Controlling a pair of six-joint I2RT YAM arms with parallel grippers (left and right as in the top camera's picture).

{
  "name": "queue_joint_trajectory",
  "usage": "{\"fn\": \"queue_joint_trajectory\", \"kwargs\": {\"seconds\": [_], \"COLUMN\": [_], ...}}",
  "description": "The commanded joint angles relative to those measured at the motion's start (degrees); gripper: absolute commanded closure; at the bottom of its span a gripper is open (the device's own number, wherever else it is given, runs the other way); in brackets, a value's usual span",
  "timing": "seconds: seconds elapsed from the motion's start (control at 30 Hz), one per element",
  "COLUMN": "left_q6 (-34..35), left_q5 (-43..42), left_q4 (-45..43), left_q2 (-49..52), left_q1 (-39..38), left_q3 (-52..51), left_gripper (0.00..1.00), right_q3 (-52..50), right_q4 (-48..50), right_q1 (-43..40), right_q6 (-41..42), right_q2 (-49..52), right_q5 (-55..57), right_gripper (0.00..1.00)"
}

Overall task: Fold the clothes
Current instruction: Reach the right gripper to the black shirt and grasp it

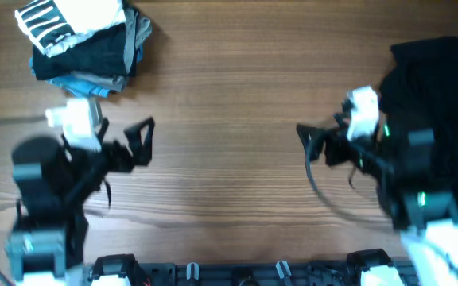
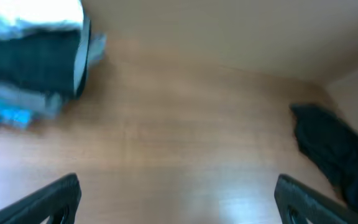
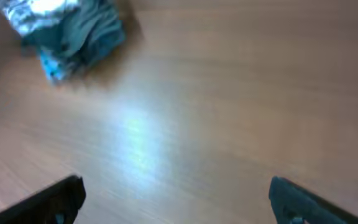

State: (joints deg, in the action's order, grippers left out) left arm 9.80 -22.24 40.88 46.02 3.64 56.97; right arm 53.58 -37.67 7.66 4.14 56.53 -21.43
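A large plain black short-sleeved T-shirt of soft fabric (image 1: 432,79) lies bunched in a crumpled heap at the right edge of the brown wooden table (image 1: 229,95), towards the far right corner. In the overhead view the right arm covers its near part. The left wrist view shows the same dark heap (image 2: 334,149) at the far right, well apart from that arm's fingers.

A stack of folded garments (image 1: 86,48) sits in the far left corner. On top is a white piece with black stripes (image 1: 54,20), under it a dark grey one (image 1: 94,56), and a light blue one (image 1: 90,82) at the bottom.

The left gripper (image 1: 148,143) hangs over the left part of the table with its jaws spread wide and nothing between them, only bare wood under its black fingers (image 2: 48,202). The right gripper (image 1: 304,144) points towards the table's middle, just beside the shirt. Its jaws are also wide apart and empty, and its fingers (image 3: 319,202) frame plain tabletop.
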Motion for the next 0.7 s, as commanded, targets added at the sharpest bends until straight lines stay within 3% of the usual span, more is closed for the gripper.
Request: {"fn": "queue_joint_trajectory", "kwargs": {"seconds": [0.0,0.07,0.17,0.23,0.33,0.4,0.53,0.67], "left_q6": [-0.55,-0.57,-0.55,-0.55,-0.5,-0.5,-0.52,-0.55], "left_q5": [0.2,0.2,0.17,0.17,0.15,0.17,0.17,0.17], "left_q4": [7.04,10.01,10.05,10.93,11.32,12.7,14.75,16.39], "left_q2": [11.89,16.81,19.04,18.75,18.49,18.49,18.49,18.49], "left_q1": [-0.26,-0.26,-0.26,-0.26,-0.26,-0.26,-0.26,-0.26], "left_q3": [11.56,15.98,17.75,17.75,17.75,17.73,17.73,17.73], "left_gripper": [0.0,0.0,0.0,0.0,0.0,0.0,0.0,0.0], "right_q3": [16.94,26.67,29.03,29.03,29.0,29.03,29.0,29.03], "right_q4": [-11.21,-18.34,-16.65,-13.77,-10.05,-5.95,2.32,4.72], "right_q1": [-0.85,-1.53,-2.62,-6.14,-12.44,-16.87,-22.4,-23.28], "right_q6": [-8.81,-7.28,-4.74,5.51,15.78,19.8,19.85,17.84], "right_q2": [15.3,24.57,30.88,34.05,38.73,43.43,54.03,61.11], "right_q5": [3.52,1.9,4.39,14.49,20.39,22.14,22.16,24.3], "right_gripper": [0.0,0.0,0.0,0.0,0.01,0.07,0.16,0.18]}}
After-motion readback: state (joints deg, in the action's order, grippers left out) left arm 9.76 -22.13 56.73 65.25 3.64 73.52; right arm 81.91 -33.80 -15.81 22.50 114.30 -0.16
